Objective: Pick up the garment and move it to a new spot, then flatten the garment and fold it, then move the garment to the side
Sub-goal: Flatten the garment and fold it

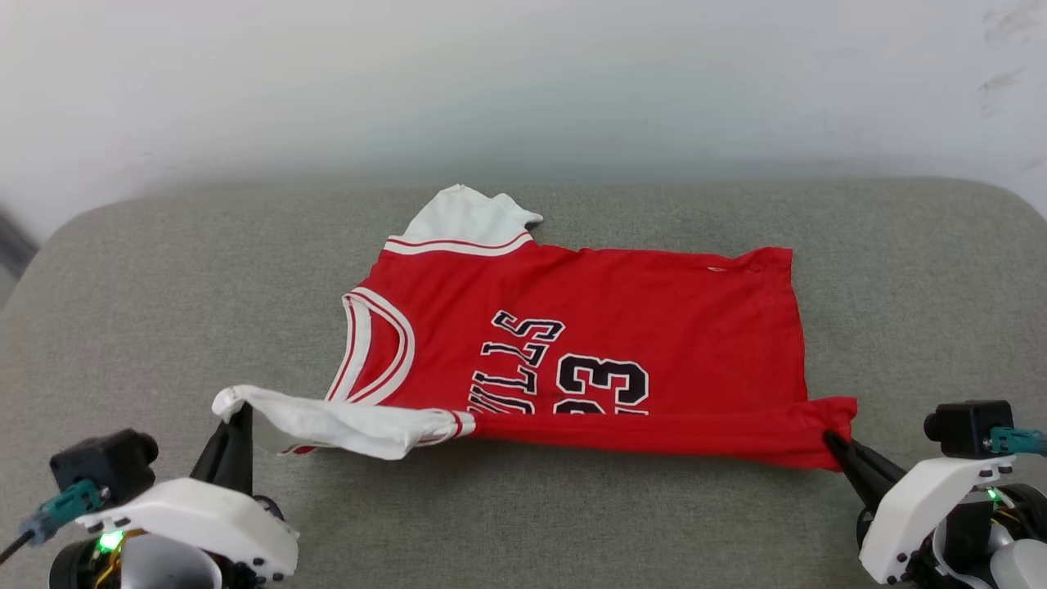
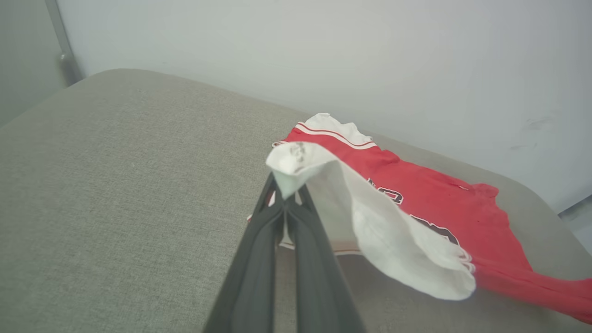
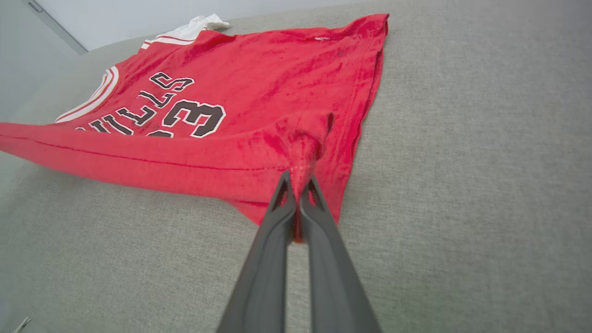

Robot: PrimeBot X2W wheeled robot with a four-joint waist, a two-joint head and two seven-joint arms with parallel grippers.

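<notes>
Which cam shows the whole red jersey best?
Head view: the soft red fabric garment with white sleeves sits whole in frame. Left wrist view gives mainly its lifted white sleeve; right wrist view, the red body close-up.

**Upholstered bench** point(image 1: 572, 523): grey woven cover, rounded far corners, set against a pale wall point(image 1: 523, 82). One item lies on it — the garment point(image 1: 654, 311), a red top spread roughly flat near the middle of the surface, printed side up, with black white-edged lettering and the number 23 point(image 1: 601, 384) reading sideways. Its far white sleeve point(image 1: 466, 217) rests on the cover, toward the wall; the neckline point(image 1: 376, 343) is at the garment's left end. The garment's near edge — from the hem corner to the near white sleeve point(image 1: 343, 421) — is raised off the cover. Grey cover shows around the garment on every side.
</notes>
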